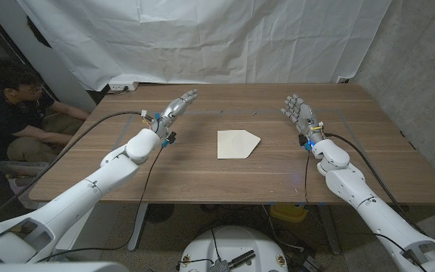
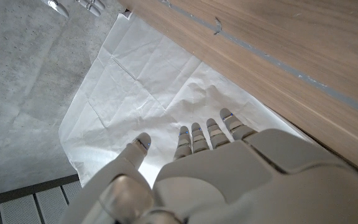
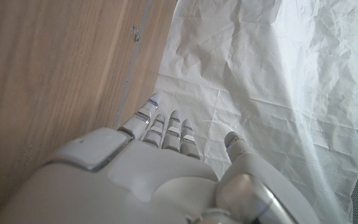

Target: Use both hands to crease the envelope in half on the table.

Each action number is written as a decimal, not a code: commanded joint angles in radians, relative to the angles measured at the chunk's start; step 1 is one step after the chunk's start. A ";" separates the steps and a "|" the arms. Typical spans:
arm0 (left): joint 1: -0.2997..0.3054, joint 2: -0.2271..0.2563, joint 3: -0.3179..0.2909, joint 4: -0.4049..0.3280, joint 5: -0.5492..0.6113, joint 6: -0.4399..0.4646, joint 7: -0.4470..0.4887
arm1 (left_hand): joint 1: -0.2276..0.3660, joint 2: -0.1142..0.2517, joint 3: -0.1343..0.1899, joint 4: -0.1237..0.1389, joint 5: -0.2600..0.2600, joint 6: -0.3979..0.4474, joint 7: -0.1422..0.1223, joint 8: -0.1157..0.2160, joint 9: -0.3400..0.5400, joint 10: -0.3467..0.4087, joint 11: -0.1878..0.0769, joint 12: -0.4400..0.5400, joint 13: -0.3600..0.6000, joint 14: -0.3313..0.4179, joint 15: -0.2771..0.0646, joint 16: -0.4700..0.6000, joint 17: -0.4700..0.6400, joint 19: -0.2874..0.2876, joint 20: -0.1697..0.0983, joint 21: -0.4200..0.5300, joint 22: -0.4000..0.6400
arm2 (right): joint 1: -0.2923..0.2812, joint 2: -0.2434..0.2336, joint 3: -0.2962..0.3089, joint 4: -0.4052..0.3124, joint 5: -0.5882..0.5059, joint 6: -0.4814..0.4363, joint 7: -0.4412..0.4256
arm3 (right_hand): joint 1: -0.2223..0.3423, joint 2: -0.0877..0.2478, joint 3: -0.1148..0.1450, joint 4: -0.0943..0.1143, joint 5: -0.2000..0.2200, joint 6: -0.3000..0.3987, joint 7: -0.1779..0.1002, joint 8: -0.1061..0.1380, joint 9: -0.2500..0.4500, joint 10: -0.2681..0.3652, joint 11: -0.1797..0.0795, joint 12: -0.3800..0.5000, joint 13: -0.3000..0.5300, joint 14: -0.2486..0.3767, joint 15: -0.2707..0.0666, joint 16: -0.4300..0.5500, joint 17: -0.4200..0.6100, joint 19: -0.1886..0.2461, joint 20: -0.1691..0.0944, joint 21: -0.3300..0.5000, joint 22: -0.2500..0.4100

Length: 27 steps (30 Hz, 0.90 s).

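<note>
Both hands are raised above the wooden table [image 1: 202,177] with fingers spread apart and nothing in them, one to each side of the envelope [image 1: 237,143]. That cream envelope lies flat near the table's middle, its pointed flap toward the robot's right; it looks already folded, though the head view is too small to be sure. The left hand [image 1: 177,106] is a little left of the table's middle, a short way beyond the envelope, and the right hand [image 1: 298,113] likewise on the right. A white sheet [image 1: 202,38] hangs behind the table, and a person [image 1: 13,113] sits at the left edge.
</note>
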 commanded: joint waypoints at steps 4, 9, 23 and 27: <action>-0.029 0.056 0.046 -0.052 0.126 0.045 -0.015 | 0.009 0.066 0.008 0.001 -0.002 0.027 -0.004 0.011 0.003 0.020 -0.002 0.009 0.002 0.012 -0.006 -0.001 0.004 0.005 -0.005 0.002 0.002 | 0.009 0.009 -0.007 0.013 -0.006 -0.002 -0.006 | 0.013 0.007 0.000 -0.007 0.003 0.009 0.004 0.005 0.002 0.004 0.001 0.003 0.004 0.008 0.003 0.002 0.002 0.004 0.006 0.008 0.005; -0.048 0.068 0.063 -0.062 0.164 0.056 -0.044 | 0.010 0.066 0.009 0.001 -0.003 0.036 -0.004 0.012 0.004 0.028 -0.003 0.010 0.002 0.014 -0.008 -0.002 0.004 0.006 -0.006 0.002 0.002 | 0.014 0.012 -0.008 0.020 -0.008 0.001 -0.007 | 0.015 0.008 0.000 -0.009 0.002 0.009 0.003 0.005 0.002 0.003 -0.001 0.003 0.004 0.007 0.002 0.002 0.002 0.004 0.006 0.008 0.005; -0.090 0.087 0.107 -0.093 0.256 0.095 -0.127 | 0.011 0.066 0.013 0.003 -0.006 0.046 -0.006 0.009 0.004 0.033 -0.004 0.008 0.003 0.018 -0.013 -0.003 0.005 0.005 -0.008 0.000 0.002 | 0.028 0.024 -0.011 0.054 -0.010 0.011 -0.002 | 0.019 0.010 -0.001 -0.013 0.001 0.009 0.003 0.005 0.002 0.004 -0.002 0.002 0.004 0.007 0.002 0.003 0.003 0.004 0.006 0.008 0.005; -0.092 0.091 0.113 -0.101 0.271 0.101 -0.140 | 0.011 0.066 0.014 0.004 -0.006 0.045 -0.008 0.007 0.004 0.033 -0.005 0.008 0.003 0.018 -0.013 -0.003 0.005 0.005 -0.009 0.000 0.002 | 0.030 0.027 -0.011 0.061 -0.008 0.012 0.000 | 0.019 0.010 -0.002 -0.014 0.000 0.008 0.003 0.004 0.002 0.004 -0.001 0.002 0.004 0.007 0.002 0.003 0.004 0.004 0.005 0.008 0.005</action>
